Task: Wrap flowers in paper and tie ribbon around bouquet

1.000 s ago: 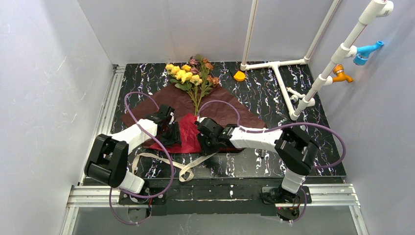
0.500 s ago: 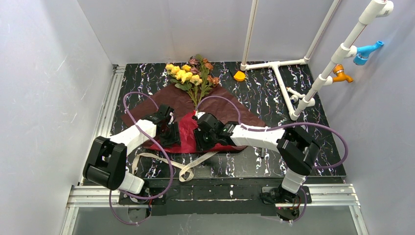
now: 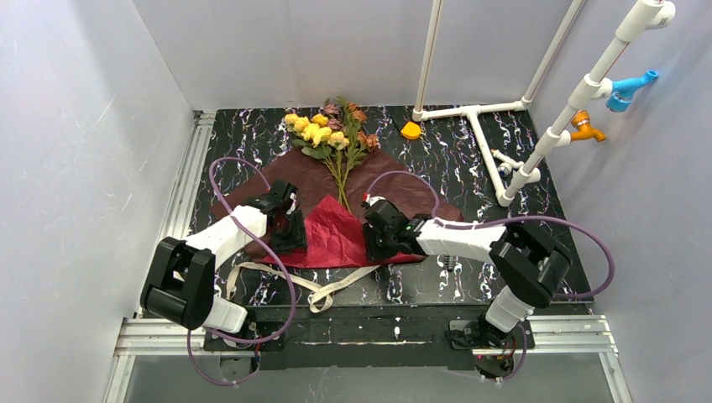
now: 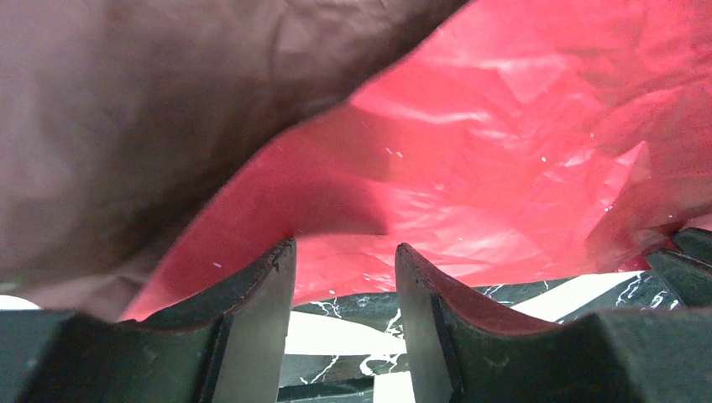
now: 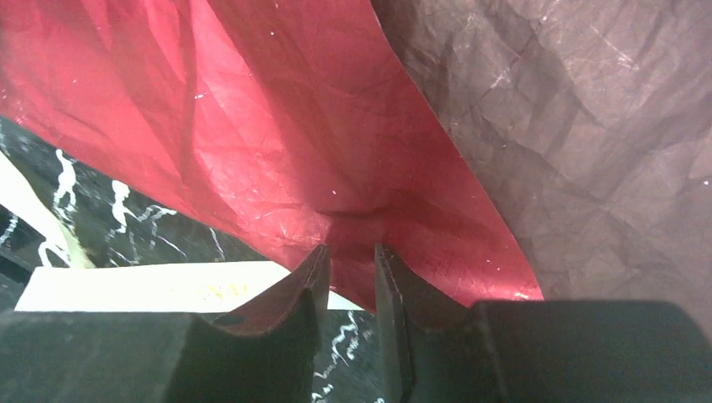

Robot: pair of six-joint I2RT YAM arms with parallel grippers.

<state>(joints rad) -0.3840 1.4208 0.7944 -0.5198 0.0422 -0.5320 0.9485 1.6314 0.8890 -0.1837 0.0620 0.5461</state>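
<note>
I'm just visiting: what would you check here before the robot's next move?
1. Flowers on paper: ok, stems lie on it.
2. Right gripper holding paper: not ok, jaws apart, red fold just past the tips.
3. Left gripper holding paper: not ok, jaws apart, paper just past the tips.
4. Ribbon free of paper: cannot tell.
5. Orange cap out of the way: ok.
</note>
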